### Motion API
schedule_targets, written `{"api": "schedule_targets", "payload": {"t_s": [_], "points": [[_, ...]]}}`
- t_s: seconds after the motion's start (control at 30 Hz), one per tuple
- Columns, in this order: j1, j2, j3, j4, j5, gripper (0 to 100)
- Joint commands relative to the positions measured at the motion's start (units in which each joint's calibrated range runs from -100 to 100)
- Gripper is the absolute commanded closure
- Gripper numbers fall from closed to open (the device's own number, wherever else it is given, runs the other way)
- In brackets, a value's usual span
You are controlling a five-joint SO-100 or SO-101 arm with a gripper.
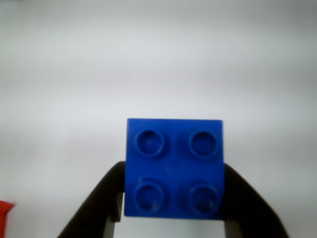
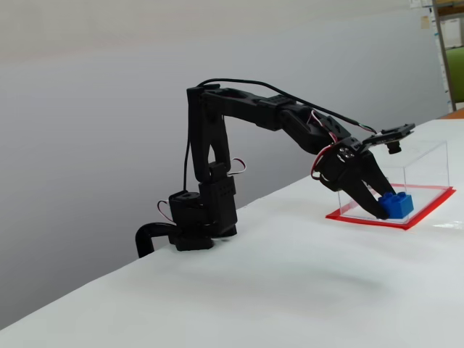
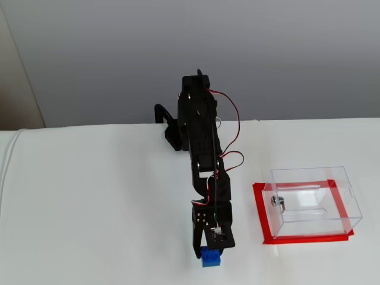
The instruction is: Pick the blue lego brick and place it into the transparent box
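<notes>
Plainly, jaws clamped on blue lego brick (image 1: 173,167), transparent box (image 3: 313,202) well apart, nothing between.

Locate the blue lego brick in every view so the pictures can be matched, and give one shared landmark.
Wrist view: blue lego brick lower centre, studs facing the camera, between the two black fingers.
A fixed view: brick at right, at the fingers' tip, in front of the transparent box.
A fixed view: brick bottom centre, under the gripper, left of the box.
Shared landmark: the box's red base.
</notes>
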Motion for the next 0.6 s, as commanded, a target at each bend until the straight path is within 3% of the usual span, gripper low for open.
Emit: {"api": "schedule_targets", "payload": {"t_s": [0.0,0.57], "points": [[-0.9,-8.9,1.6,3.1,0.2,83],[-6.8,-38.4,11.0,12.5,0.2,83]]}}
